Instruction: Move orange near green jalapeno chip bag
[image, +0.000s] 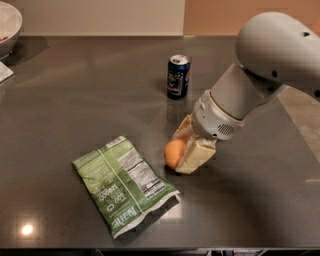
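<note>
Delivery in its closing stage: the robot's gripper (182, 155) sits low over the dark worktop (75, 100), right of centre, its jaws clenched around the orange (172, 152). The fruit pokes out on the left between the cream fingers (196, 154). From where I stand I cannot tell whether it rests on the surface or hangs just above it.

The green jalapeno chip bag (125, 185) lies flat and slanted to the lower left, nutrition panel up. Its upper right edge is near the fruit but not touching it. The carrying step looks almost finished. To my eye what is left is a short nudge toward the bag, if any, then setting the orange down and easing the jaws off gently, since a round fruit may roll once freed. The pull-back should go up and to the right, clear of the soda can (178, 76) standing upright behind the grey arm (240, 95).

The count: one orange, one chip bag, one blue can, one gripper, and one pale bowl (7, 25) cut off at the far left corner.
</note>
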